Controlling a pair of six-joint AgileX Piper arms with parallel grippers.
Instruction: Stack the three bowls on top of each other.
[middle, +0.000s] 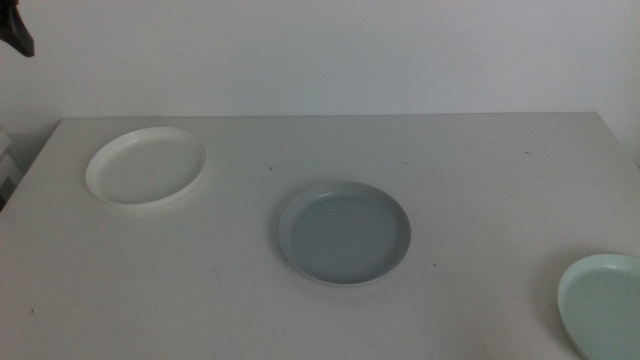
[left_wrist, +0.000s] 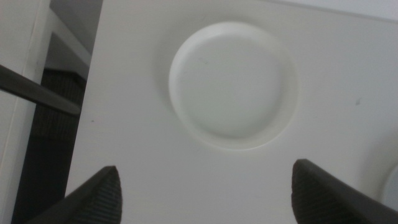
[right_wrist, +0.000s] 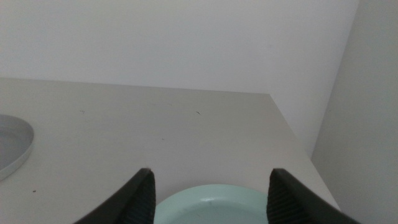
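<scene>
I have all three bowls lying apart on the counter (middle: 480, 210): the white bowl (middle: 146, 166) near the far left corner, the grey-blue bowl (middle: 344, 232) in the middle, the mint bowl (middle: 605, 303) at the near right edge. My left gripper (left_wrist: 205, 190) hovers above the white bowl, fingers spread wide and empty; my right gripper (right_wrist: 210, 194) is held level, short of the mint bowl, also spread. I'd come down on one rim squarely, one finger inside and one outside, pinching without tipping it.
</scene>
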